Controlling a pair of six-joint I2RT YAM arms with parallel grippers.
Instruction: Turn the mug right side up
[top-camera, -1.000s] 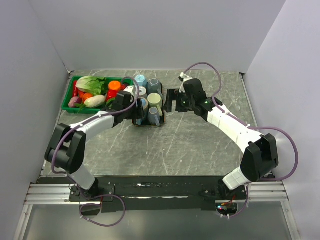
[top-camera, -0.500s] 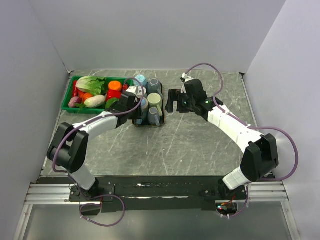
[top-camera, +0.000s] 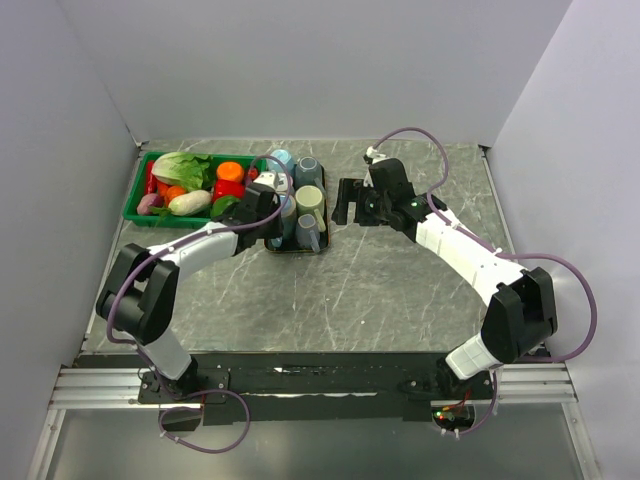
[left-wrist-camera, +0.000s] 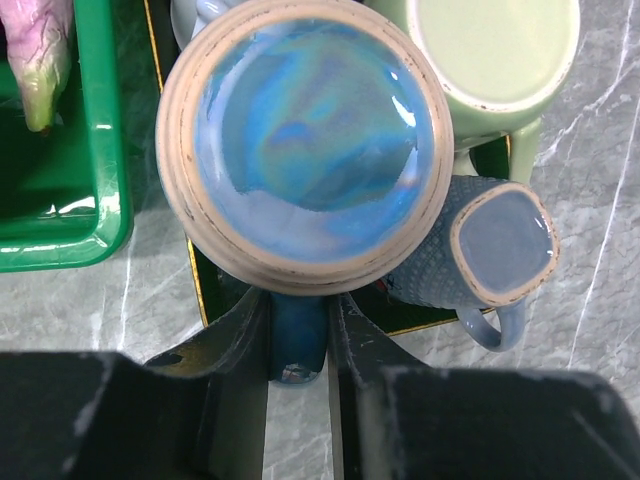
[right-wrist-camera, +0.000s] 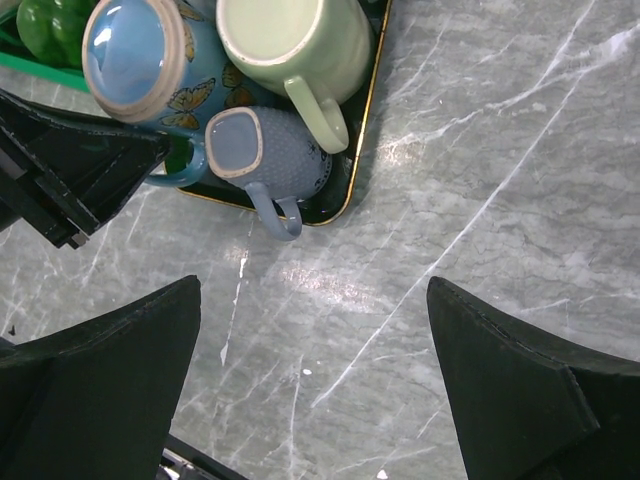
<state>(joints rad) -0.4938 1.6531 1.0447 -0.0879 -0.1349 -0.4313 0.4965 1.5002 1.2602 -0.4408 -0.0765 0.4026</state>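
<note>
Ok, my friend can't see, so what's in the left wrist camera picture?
The left claw pinches the handle of an upside-down glossy blue ceramic mug. Next to it on a dark gold-rimmed tray sit a pale green mug and a small bumpy blue mug, also upside down.

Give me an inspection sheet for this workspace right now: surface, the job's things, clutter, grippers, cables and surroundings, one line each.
Surface: grey marbled table, no spills seen.
Job's things: blue mug upside down, base up, on the black tray.
Clutter: pale green mug and textured grey-blue mug, both upside down beside it; more mugs behind; green crate of vegetables left of the tray.
Grippers: left gripper shut on the blue mug's handle; right gripper open, hovering over the table beside the tray.
Cables: purple cables looped along both arms, not touching the mugs.
Surroundings: plain walls on three sides; nothing else seen.
</note>
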